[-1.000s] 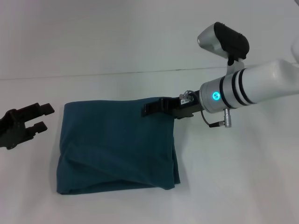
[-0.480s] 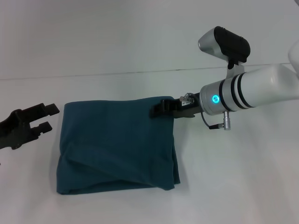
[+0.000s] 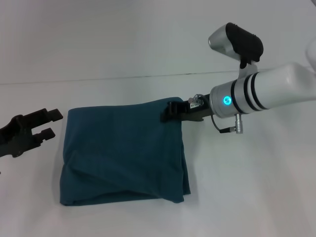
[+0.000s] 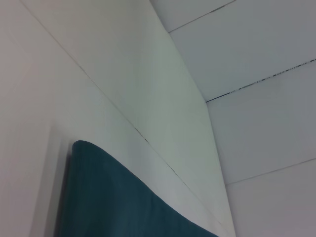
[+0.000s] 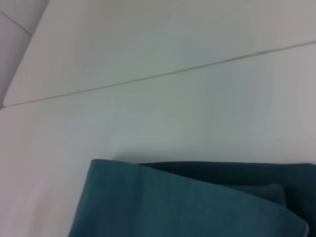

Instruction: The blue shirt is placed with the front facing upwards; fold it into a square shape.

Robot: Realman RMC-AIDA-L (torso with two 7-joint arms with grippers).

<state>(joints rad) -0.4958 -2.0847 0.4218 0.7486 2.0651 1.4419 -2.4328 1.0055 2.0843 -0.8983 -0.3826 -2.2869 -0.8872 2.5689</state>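
Right gripper at far right corner of one blue shirt; fingers nearly closed on it. Left gripper spread, empty, just left. Shirt folded squarish on table, long axis left-to-right.

The blue shirt lies on a white table.

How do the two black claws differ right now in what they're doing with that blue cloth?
The right gripper sits at the far right corner of the folded blue shirt; the left gripper hangs clear of its left edge. The left gripper's fingers are spread; the right's are nearly closed on the cloth. Both are black and point toward the shirt.
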